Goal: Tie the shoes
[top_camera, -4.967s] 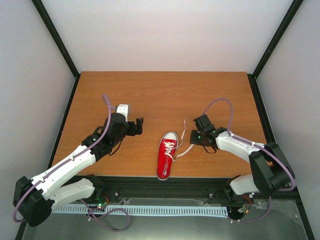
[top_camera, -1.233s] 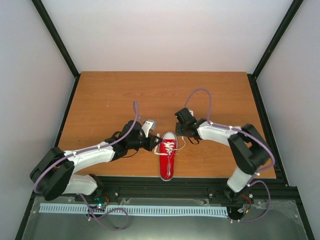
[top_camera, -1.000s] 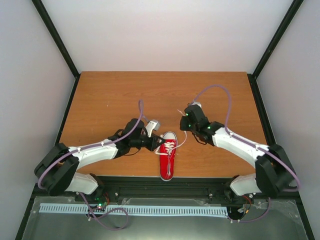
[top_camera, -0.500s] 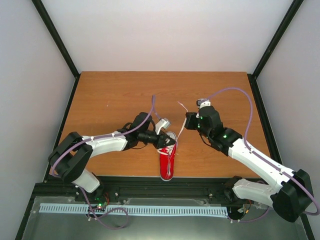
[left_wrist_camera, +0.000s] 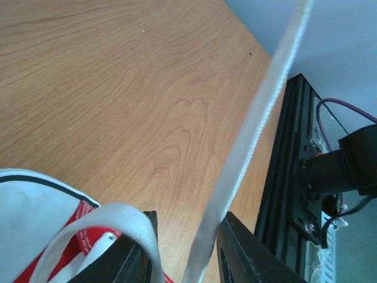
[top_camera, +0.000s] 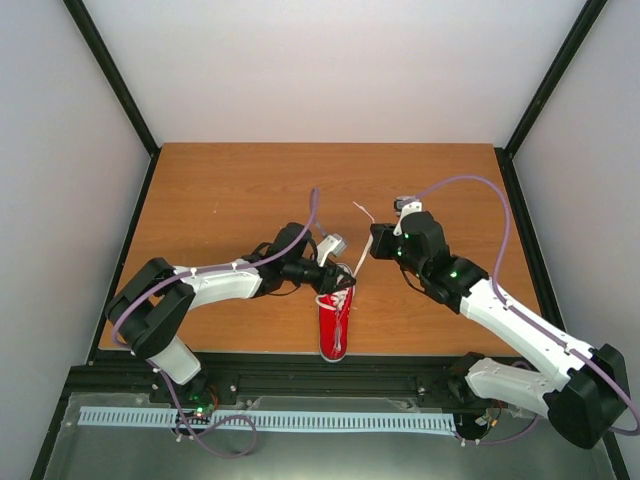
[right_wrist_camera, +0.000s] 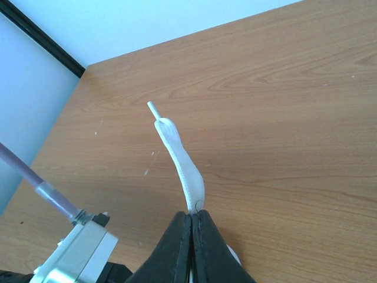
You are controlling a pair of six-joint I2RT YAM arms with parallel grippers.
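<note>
Diff vs 5 s back: both arms sat wide of the shoe; now both are at its toe end. Shoe has also straightened up a bit.

Diff vs 1 s back: left hand slid right, onto the toe cap. Right hand moved off right and drew the lace taut.

Shoe: centre of the tabletop at the near edge, toe pointing away from the arm bases.

Left hand: jaws parted. The taut lace runs through the gap, not pinched. A white loop is draped over one finger, with the red upper just below.

Right hand: closed tight on the lace, beyond and right of the toe, clear of the shoe. The free end with its aglet sticks out past the fingertips.
</note>
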